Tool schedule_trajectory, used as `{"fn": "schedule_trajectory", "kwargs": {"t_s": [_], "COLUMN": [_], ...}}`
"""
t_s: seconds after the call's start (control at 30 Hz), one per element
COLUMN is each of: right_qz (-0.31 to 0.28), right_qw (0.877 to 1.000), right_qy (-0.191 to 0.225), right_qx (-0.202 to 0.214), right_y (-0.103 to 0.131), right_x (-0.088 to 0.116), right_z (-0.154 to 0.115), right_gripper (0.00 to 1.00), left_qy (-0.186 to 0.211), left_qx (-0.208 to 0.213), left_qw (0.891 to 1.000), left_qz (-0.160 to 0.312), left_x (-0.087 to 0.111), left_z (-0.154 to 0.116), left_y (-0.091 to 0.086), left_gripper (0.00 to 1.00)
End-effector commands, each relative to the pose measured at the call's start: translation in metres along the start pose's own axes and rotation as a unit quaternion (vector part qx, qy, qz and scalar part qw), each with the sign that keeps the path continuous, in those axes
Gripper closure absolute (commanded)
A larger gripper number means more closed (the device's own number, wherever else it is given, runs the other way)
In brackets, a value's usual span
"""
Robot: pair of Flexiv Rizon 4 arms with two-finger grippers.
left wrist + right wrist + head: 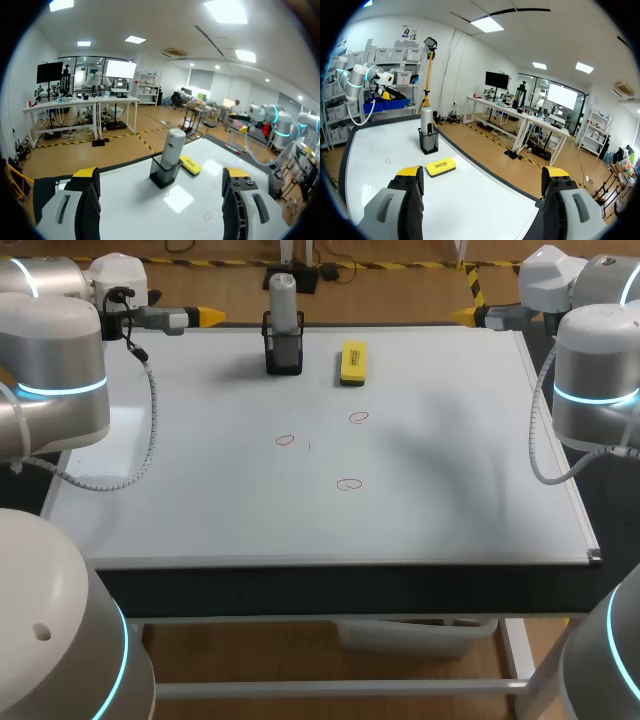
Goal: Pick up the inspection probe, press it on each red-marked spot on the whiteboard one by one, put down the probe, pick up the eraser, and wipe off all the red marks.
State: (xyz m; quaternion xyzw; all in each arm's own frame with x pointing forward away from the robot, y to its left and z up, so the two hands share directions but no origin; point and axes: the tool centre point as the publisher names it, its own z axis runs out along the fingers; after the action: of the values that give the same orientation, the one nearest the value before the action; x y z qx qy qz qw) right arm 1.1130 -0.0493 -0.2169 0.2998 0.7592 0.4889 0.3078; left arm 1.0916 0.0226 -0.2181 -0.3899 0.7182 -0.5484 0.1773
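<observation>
Hanging at the far left corner of the whiteboard (450, 460), the left gripper (210, 315) is seen with its yellow-tipped fingers spread wide. Nothing is held or touched by them. In the left wrist view the same gripper (160, 175) is shown with bare white board under it. The inspection probe (172, 147) is found ahead of it, roughly in line with the gap between the fingers but clear of them. The probe (284, 310) is stood upright in a black holder (284, 352) near the far edge of the board.

The right gripper (465, 314) is placed at the far right corner, with its fingers likewise wide apart and nothing gripped. In the right wrist view (482, 173) the eraser (441, 166) is seen lying flat ahead of the gripper, towards its left finger. The probe (426, 122) is seen further on in its holder.

The yellow eraser (353, 362) is laid just to the right of the holder, apart from it. Three red marks are drawn as small rings in the middle of the board: one to the left (285, 439), one further back to the right (358, 418) and one nearer (348, 484). All are well apart from both grippers, the probe and the eraser.
</observation>
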Motion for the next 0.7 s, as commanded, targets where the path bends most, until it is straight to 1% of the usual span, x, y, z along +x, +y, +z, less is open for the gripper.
{"fn": "schedule_trajectory", "kwargs": {"t_s": [0.03, 0.1, 0.3, 0.6, 0.7], "right_qz": [0.000, 0.000, 0.000, 0.000, 0.000], "right_qw": [1.000, 1.000, 1.000, 1.000, 1.000], "right_qy": [0.000, 0.000, 0.000, 0.000, 0.000], "right_qx": [0.001, 0.001, 0.001, 0.001, 0.001], "right_y": [0.000, 0.000, 0.000, 0.000, 0.000], "right_x": [0.000, 0.000, 0.000, 0.000, 0.000], "right_z": [0.000, 0.000, 0.000, 0.000, 0.000], "right_gripper": [0.00, 0.00, 0.00, 0.00, 0.00], "left_qy": [0.000, 0.002, 0.023, 0.060, 0.079], "left_qx": [0.000, 0.000, 0.007, 0.022, 0.029], "left_qw": [1.000, 1.000, 1.000, 0.998, 0.996], "left_qz": [0.001, 0.004, 0.015, 0.025, 0.028], "left_x": [0.000, 0.000, -0.003, -0.010, -0.013], "left_z": [0.001, 0.006, 0.020, 0.034, 0.040], "left_y": [0.000, -0.001, -0.006, -0.012, -0.014], "left_gripper": [0.00, 0.00, 0.00, 0.00, 0.00]}}
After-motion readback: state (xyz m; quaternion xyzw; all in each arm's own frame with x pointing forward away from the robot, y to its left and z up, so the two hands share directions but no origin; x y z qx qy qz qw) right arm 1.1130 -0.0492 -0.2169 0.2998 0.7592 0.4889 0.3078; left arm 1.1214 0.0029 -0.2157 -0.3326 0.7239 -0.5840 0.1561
